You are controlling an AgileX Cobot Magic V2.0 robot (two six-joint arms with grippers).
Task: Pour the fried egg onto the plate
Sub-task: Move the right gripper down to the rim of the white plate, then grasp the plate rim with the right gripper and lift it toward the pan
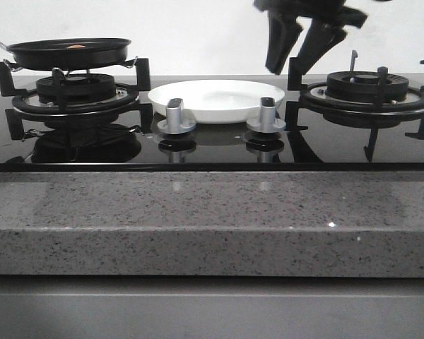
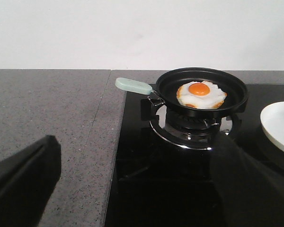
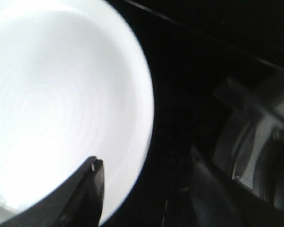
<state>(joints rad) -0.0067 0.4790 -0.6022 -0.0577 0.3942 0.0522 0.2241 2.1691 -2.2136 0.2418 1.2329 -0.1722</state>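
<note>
The fried egg [image 2: 200,94], cream-white with an orange yolk, lies in a black frying pan [image 2: 201,90] with a pale green handle [image 2: 133,85] on the left burner. In the front view only its yolk [image 1: 76,46] shows above the pan's rim [image 1: 69,53]. The white plate [image 1: 212,99] sits empty on the black glass hob between the burners; it also shows in the left wrist view [image 2: 279,124] and the right wrist view [image 3: 61,104]. My left gripper [image 2: 132,189] is open and empty, short of the pan handle. My right gripper [image 1: 295,62] is open and empty above the plate's right rim, as the right wrist view [image 3: 146,158] shows.
Two grey knobs [image 1: 175,116] [image 1: 267,115] stand in front of the plate. The right burner with its black grate [image 1: 367,88] is bare. A speckled grey stone counter [image 2: 47,113] lies left of the hob and along its front [image 1: 212,212].
</note>
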